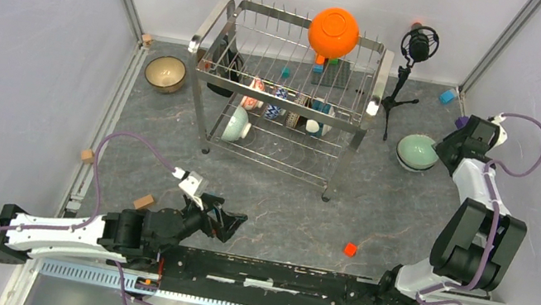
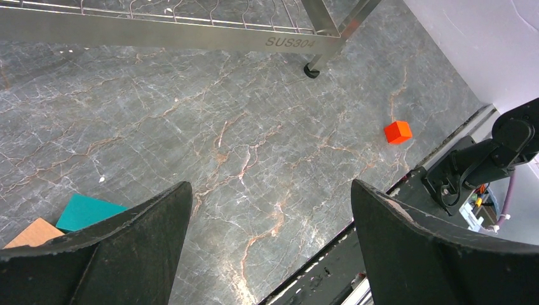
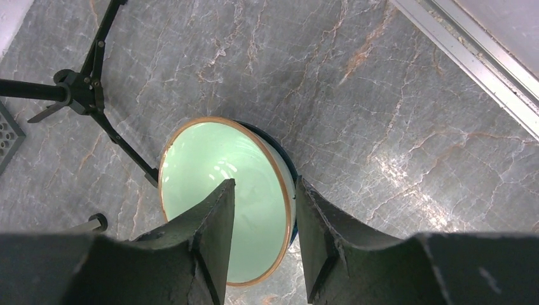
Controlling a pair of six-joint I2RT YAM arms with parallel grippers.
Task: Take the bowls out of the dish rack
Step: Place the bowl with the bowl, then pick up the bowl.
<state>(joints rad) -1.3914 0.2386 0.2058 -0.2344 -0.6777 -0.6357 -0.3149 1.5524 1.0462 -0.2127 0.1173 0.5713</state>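
The steel dish rack (image 1: 288, 80) stands at the back middle; its lower rail shows in the left wrist view (image 2: 191, 35). A bright orange bowl (image 1: 334, 32) sits on its top tier. Patterned bowls (image 1: 276, 103) and a pale green bowl (image 1: 236, 124) stand in the rack. A brown-gold bowl (image 1: 165, 73) rests on the table left of the rack. Another pale green bowl (image 1: 418, 153) (image 3: 203, 159) rests in a dark blue bowl at the right. My right gripper (image 1: 451, 147) (image 3: 265, 190) straddles its rim, one finger inside and one outside, with a gap showing. My left gripper (image 1: 234, 222) (image 2: 270, 210) is open and empty above bare table.
A black microphone stand (image 1: 413, 60) (image 3: 95, 95) is between the rack and the right-hand bowl. An orange-red block (image 1: 351, 249) (image 2: 397, 132) lies near the front. A teal block (image 2: 89, 211) and a wooden block (image 2: 32, 234) lie by my left gripper. A blue block (image 1: 447, 95) lies at the back right.
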